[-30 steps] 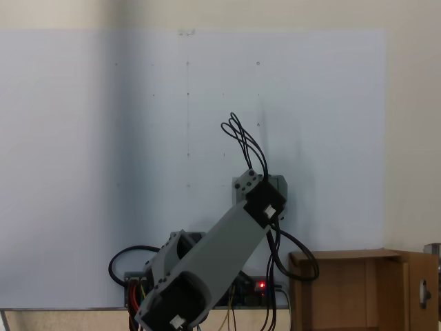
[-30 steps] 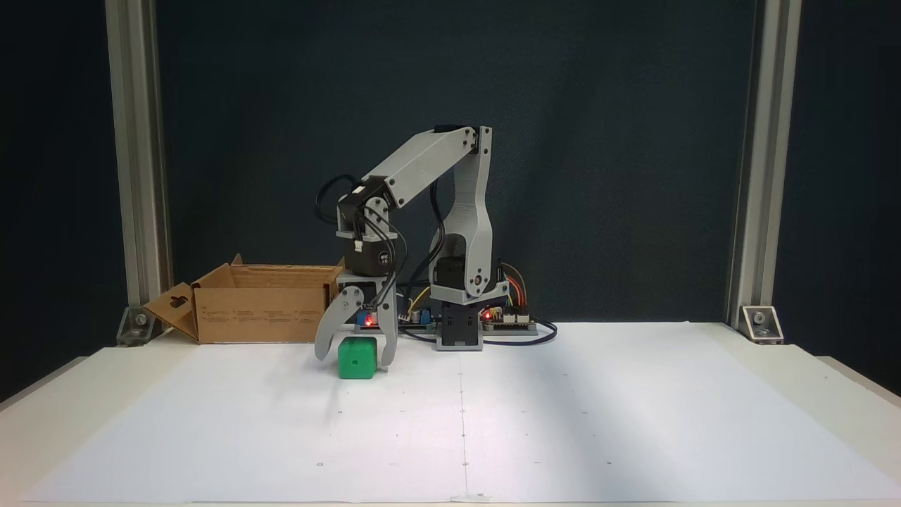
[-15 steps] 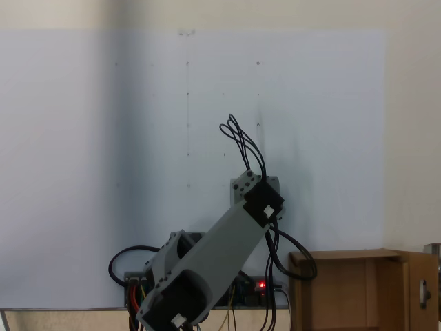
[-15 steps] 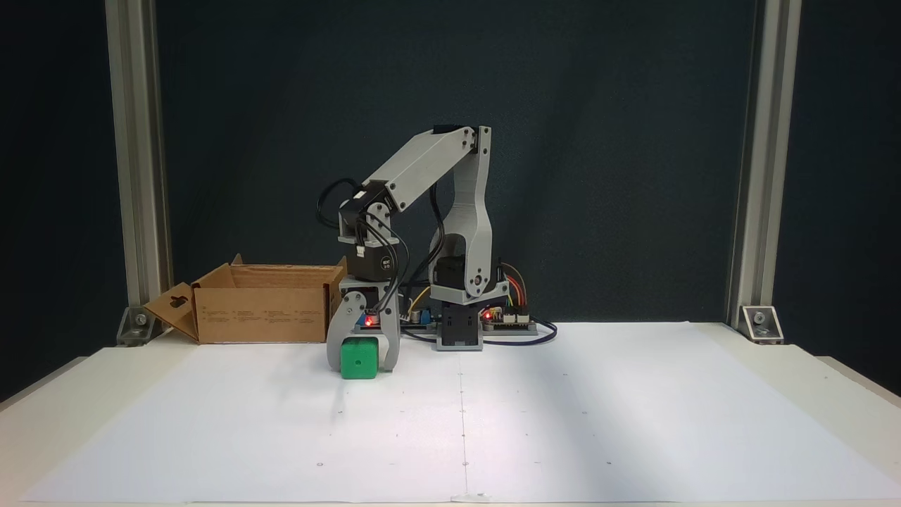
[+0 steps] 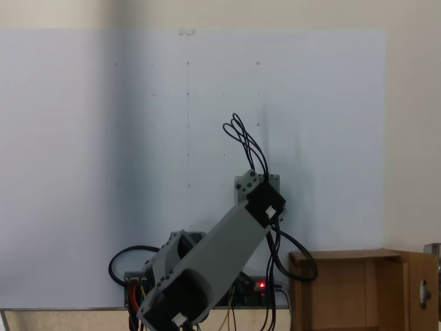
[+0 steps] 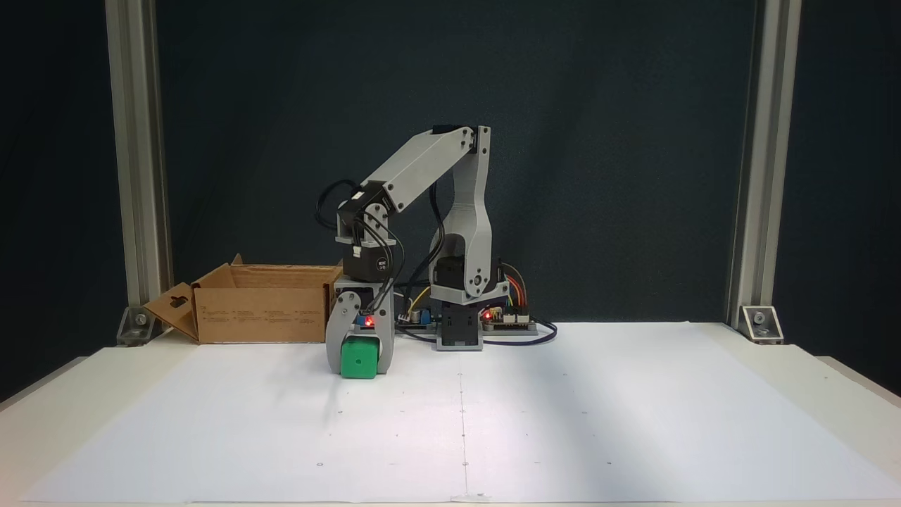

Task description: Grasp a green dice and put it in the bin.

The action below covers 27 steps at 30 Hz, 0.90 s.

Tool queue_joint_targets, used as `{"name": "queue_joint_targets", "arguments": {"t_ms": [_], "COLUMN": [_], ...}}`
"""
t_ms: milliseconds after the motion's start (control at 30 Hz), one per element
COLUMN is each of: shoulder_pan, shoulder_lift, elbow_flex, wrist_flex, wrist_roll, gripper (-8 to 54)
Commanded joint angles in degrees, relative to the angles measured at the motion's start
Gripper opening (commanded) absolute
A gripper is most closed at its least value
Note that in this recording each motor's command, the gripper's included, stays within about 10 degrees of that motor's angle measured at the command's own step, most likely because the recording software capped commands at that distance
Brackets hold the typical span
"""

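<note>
The green dice (image 6: 358, 359) rests on the white sheet, just left of the arm's base. My gripper (image 6: 358, 367) points straight down over it, and its two grey fingers (image 6: 334, 350) press against the cube's left and right sides, so it is shut on the dice. The bin (image 6: 264, 303) is a brown cardboard box with upright flaps, standing behind and to the left of the gripper. From above, a fixed view shows the bin (image 5: 358, 289) at the lower right, while the arm's wrist (image 5: 258, 196) hides the dice and the fingers.
The arm's base (image 6: 461, 317) with its red-lit boards and cables sits right of the gripper. Metal frame posts (image 6: 137, 169) stand at both back corners. The white paper sheet (image 6: 598, 415) spreads wide in front and to the right.
The fingers closed in from a slight spread onto the dice's sides. The wrist dropped slightly.
</note>
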Motion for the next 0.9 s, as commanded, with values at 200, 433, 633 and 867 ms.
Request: {"name": "queue_joint_targets", "arguments": {"t_ms": [200, 433, 633, 867], "shoulder_pan": [-0.18, -1.41, -2.11, -2.20], "shoulder_lift": [1.85, 8.53, 12.04, 12.22], "elbow_flex": [-0.53, -2.11, -15.73, -32.87], "wrist_flex": [3.25, 8.26, 18.81, 23.64], "wrist_roll": [4.66, 4.66, 4.22, 3.25], "gripper": [12.0, 12.0, 12.0, 12.0]}}
